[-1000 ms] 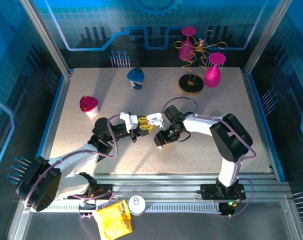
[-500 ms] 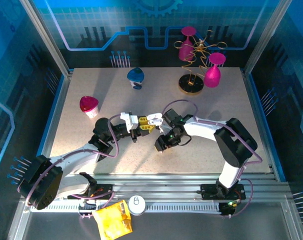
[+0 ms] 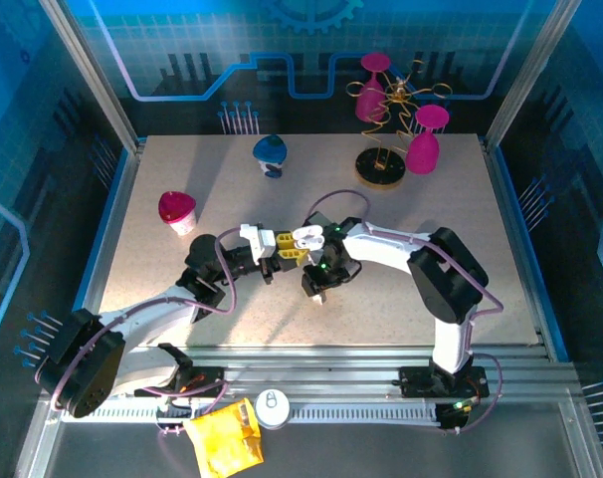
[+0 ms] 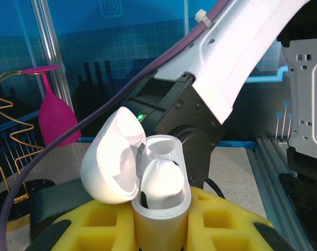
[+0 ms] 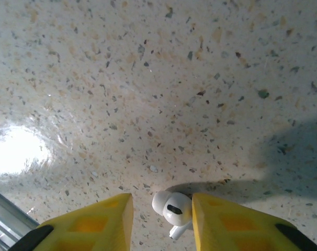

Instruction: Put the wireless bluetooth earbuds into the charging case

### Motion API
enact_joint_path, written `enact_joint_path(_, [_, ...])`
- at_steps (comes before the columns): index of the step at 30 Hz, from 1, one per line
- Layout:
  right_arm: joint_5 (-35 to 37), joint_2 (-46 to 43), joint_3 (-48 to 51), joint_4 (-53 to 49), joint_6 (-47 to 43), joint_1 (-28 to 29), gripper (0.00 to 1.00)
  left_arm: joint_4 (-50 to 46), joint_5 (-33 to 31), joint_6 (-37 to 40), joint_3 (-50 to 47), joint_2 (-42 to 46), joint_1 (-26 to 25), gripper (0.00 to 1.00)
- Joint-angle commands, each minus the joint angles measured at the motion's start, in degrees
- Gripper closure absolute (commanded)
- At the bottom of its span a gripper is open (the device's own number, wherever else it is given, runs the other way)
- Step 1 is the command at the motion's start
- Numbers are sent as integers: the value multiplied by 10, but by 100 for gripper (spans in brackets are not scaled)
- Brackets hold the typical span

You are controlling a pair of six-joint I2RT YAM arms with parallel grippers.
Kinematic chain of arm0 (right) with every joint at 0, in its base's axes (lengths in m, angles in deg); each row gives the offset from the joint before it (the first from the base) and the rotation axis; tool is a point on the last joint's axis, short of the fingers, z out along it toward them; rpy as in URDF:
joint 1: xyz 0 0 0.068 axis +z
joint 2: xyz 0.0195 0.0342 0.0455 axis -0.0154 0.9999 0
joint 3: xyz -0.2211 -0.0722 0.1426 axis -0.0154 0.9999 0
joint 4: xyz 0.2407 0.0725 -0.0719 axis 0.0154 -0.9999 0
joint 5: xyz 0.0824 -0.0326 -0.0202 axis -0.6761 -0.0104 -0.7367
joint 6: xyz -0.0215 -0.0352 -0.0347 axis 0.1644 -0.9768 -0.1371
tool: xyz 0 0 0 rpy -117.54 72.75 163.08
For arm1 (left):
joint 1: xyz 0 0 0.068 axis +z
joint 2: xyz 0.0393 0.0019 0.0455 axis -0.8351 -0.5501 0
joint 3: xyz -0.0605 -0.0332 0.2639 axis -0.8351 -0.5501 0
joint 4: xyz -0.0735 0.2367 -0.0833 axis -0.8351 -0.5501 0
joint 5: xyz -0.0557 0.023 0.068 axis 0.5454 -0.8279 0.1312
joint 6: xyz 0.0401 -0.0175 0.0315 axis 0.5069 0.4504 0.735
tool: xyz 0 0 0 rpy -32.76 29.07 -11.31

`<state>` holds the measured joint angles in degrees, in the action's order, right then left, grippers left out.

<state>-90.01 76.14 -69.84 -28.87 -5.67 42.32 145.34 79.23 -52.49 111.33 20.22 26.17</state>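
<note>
Speckled table, blue walls. Earbud lay bottom centre between right gripper's narrow, unclosed jaws; left gripper clamped case.

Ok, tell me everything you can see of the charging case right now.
The charging case is glossy white plastic, a rounded oblong standing upright, its hinged lid swung open to the left. A white earbud sits seated in its near side; the far well looks empty. The left gripper clamps its lower body between yellow fingers. The right arm sits close behind it.
</note>
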Motion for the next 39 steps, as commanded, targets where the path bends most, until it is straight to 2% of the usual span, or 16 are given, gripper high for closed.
enact_joint_path(1, [46,22,-41,-79,30,20,66,18,26,-3,8,-1,2,80])
enact_joint_path(6, [80,49,-84,-136,57,35,64,15,26,-1,9,4,2,80])
enact_joint_path(10, [68,104,-147,-197,73,36,79,17,27,-2,6,8,1,80])
enact_joint_path(12, [58,125,-161,-203,77,40,82,24,24,-1,2,9,2,80])
enact_joint_path(18, [49,118,-157,-181,86,47,77,-17,1,12,-1,34,6,80])
enact_joint_path(23, [56,106,-155,-180,83,46,68,-35,-38,26,-7,45,15,80])
enact_joint_path(29, [57,105,-159,-195,81,48,57,-22,-32,23,-3,47,18,80])
enact_joint_path(33, [61,112,-164,-209,80,50,57,-16,-30,24,-5,50,17,80])
enact_joint_path(39, [66,129,-178,-229,80,61,63,-16,-32,29,-8,52,18,80])
